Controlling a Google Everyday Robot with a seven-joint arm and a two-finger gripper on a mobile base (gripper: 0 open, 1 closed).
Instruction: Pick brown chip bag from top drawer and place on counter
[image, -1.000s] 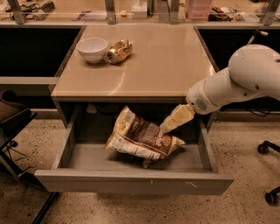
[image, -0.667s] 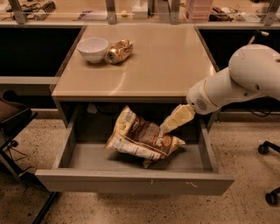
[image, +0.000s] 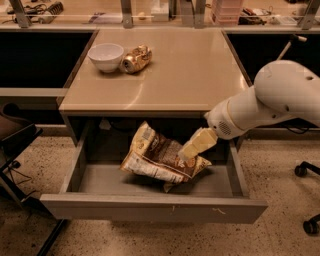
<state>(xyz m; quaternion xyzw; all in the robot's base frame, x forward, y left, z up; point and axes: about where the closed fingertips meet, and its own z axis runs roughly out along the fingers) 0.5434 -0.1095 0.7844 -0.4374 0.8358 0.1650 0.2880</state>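
The brown chip bag is in the open top drawer, crumpled and tilted, with its upper left end raised off the drawer floor. My gripper reaches down from the right into the drawer and is open just over the right part of the bag. The white arm comes in from the right, in front of the counter's right corner. The beige counter lies just above the drawer.
A white bowl and a crushed golden can stand at the counter's back left. Black chair parts are at the left and chair casters at the right on the speckled floor.
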